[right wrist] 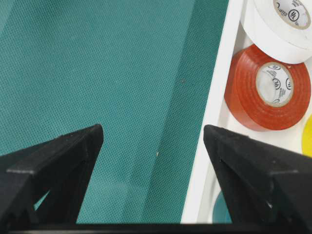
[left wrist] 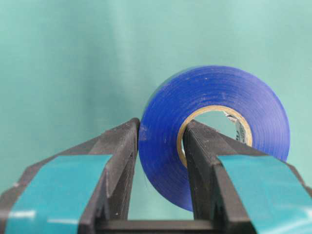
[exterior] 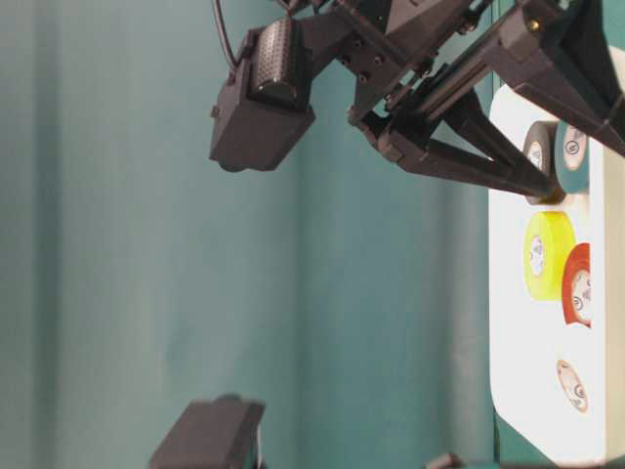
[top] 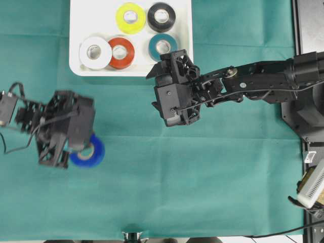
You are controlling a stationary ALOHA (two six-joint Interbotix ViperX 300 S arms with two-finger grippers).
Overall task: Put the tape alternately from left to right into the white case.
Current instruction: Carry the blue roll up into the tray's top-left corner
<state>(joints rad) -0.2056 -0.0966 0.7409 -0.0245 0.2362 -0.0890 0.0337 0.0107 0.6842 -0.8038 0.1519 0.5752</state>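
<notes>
The left gripper (left wrist: 161,165) is clamped on the blue roll (left wrist: 214,131): one finger presses the outer face of the ring, the other sits inside the pale core, pinching the wall between them. In the overhead view this gripper (top: 68,147) and the blue roll (top: 90,153) sit over the green cloth (top: 202,192), well apart from the white case (top: 81,66) and below its left end.

The right gripper (right wrist: 153,146) stands wide with nothing between its fingers, at the near edge of the case, just beside the teal roll (top: 161,44).

Five rolls lie flat in the case: yellow roll (top: 130,17) and black roll (top: 161,16) in the far row; white roll (top: 94,52), red-orange roll (top: 121,52) and teal in the near row. White and red-orange touch.

The rolls are glossy rings with pale cores carrying small printed marks. The case is smooth white plastic with rounded corners and a raised rim. The cloth shows a fine woven grain. The gripper fingers are matte black, the left pair faced with teal strips.
</notes>
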